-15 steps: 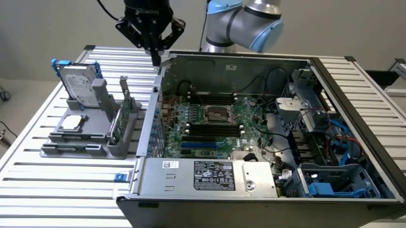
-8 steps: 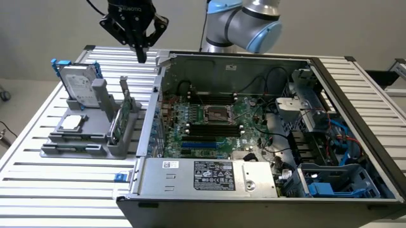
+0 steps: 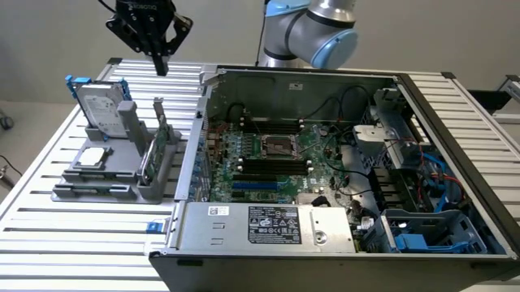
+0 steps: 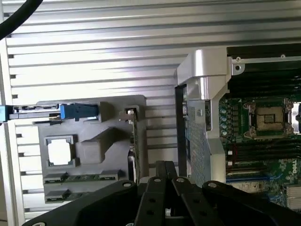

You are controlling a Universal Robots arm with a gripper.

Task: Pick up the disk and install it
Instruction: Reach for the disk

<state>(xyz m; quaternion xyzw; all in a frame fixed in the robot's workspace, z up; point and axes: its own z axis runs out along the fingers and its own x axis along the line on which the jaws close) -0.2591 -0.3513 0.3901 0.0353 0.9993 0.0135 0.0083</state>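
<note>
I find the black tool (image 3: 160,66) closed and empty, hanging above the slatted aluminium tabletop (image 3: 49,207). The silver-grey hard disk with blue carrier frame (image 3: 103,108) stands upright in the grey plastic holder (image 3: 101,182), beside the open computer case (image 3: 281,228).

- The disk (image 3: 104,109): flat silver-grey hard drive, pale label on its face, blue carrier frame along its edges
- It stands upright on edge in the rear slot of the grey holder (image 3: 97,190)

silver-grey disk (image 3: 104,109), apparently blue-edged; black hand (image 3: 162,67)
</note>
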